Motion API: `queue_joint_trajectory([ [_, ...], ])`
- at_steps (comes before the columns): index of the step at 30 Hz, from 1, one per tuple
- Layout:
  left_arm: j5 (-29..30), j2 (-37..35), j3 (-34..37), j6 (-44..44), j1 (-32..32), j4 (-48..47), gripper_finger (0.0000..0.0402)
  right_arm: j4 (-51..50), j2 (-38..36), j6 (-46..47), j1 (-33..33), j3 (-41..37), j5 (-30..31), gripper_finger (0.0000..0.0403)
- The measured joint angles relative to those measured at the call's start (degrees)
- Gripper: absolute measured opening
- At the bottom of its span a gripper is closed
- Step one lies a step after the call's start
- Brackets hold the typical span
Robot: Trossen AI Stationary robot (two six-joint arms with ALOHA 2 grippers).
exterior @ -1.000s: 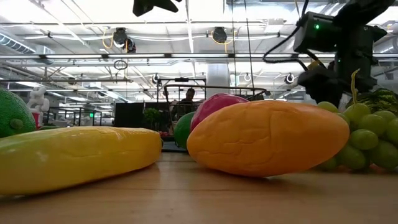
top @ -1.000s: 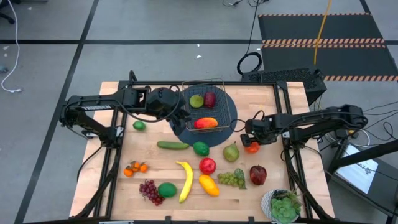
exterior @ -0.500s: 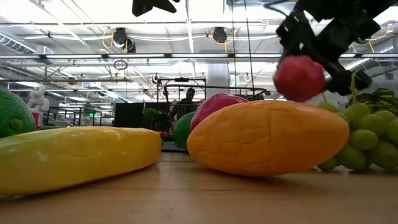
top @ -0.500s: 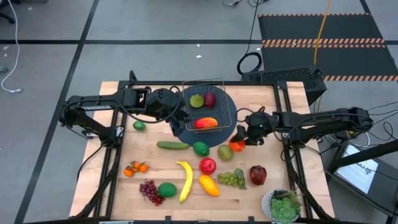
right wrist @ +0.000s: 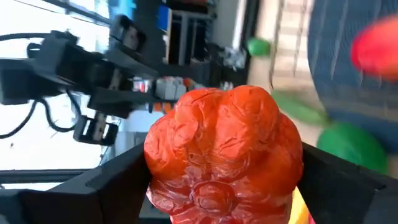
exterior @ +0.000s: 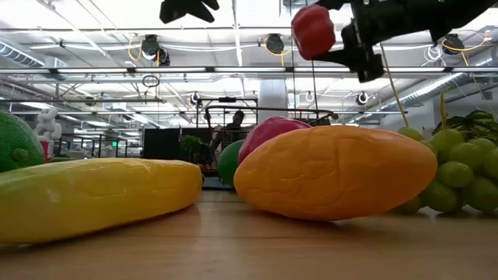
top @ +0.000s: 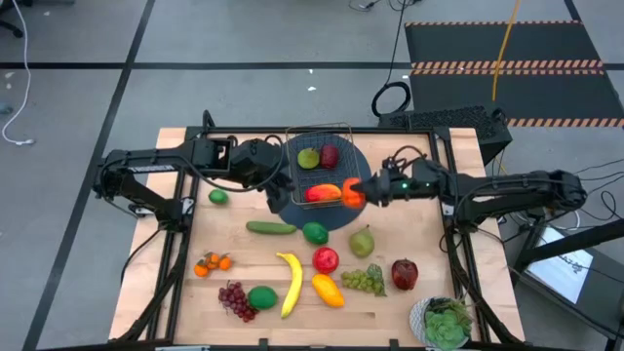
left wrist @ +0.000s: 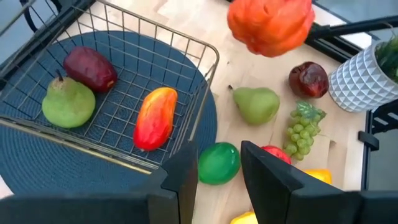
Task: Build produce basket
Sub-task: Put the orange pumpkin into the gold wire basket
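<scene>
Round dark-blue mat (top: 336, 210) lying on the wooden table (top: 175, 292) toward its far edge, about midway along. Leafy green plant (top: 447, 322) in a white pot (left wrist: 357, 78) standing at the table's near right corner. Beyond the far edge, grey floor crossed by black tape lines (top: 117, 102). Black mat with orange-striped edges (top: 507, 58) lying past the far right corner, a yellow cable (top: 504, 39) running over it. Coiled black cable (top: 391, 98) lying on the floor just behind the far edge. White cable (top: 19, 107) trailing at far left.
</scene>
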State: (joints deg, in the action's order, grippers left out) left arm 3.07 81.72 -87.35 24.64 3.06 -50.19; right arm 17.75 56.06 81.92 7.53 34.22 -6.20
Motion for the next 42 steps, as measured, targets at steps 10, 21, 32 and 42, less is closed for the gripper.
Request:
queue_joint_trajectory([
  [10,0.1,0.0,0.0,3.3,2.8,0.8,0.0122,6.6,-0.3,-23.1,8.6,0.0,-5.4,0.0345],
  [21,2.5,0.0,0.0,9.0,3.6,0.8,0.0122,7.7,-0.2,-47.1,15.5,0.0,-12.8,0.0345],
  [32,4.2,0.0,0.0,11.9,3.6,0.7,0.0122,7.7,-0.2,-69.3,16.1,0.0,-13.4,0.0345],
  [42,6.0,0.0,0.0,11.9,3.6,0.7,0.0122,7.7,-0.2,-79.5,16.1,0.0,-11.9,0.0345],
])
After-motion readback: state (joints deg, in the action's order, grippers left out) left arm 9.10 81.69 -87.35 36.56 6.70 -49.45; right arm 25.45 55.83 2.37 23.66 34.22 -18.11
